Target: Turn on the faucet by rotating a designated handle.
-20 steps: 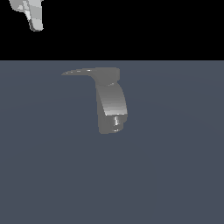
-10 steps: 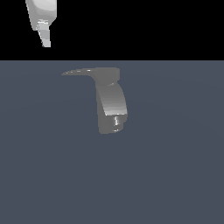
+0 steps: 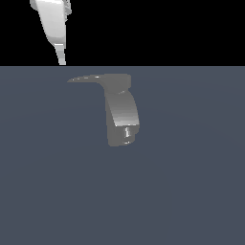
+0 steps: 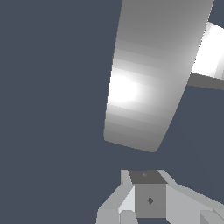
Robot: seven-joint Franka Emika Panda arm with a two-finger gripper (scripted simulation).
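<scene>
— Grey all over: where does the faucet (image 3: 122, 115) sit?

— In the exterior view it stands on the dark slate desk (image 3: 191, 191), a little above the middle of the frame. Its thick curved body is glossy, with a bright band of reflection across it, and a small cylindrical nozzle (image 3: 127, 133) shows at its lower end.

— And the handle (image 3: 91, 78)?

— A thin flat lever at the faucet's top, tapering to a point toward the exterior view's left. It lies roughly level.

— Where is the hand (image 3: 61, 57)?

— Up against the black background, above the handle's pointed tip and slightly to the exterior view's left of it. The white body slants down to a narrow end near the desk's far edge. It is close to the handle, but does not touch it.

— Spread or pressed together?

— I cannot tell. The exterior view shows one narrow white tip, with no gap to be made out. In the wrist view, pale grey parts of the hand (image 4: 148, 199) sit at the frame's edge around a darker square block with a small diamond mark, but the fingertips are out of frame.

— What else does the wrist view show?

— A broad, glossy grey part of the faucet (image 4: 144, 78), large and close, over the dark desk (image 4: 48, 109).

— Any brand, label or writing?

— None that can be read, only that small diamond mark.
</scene>
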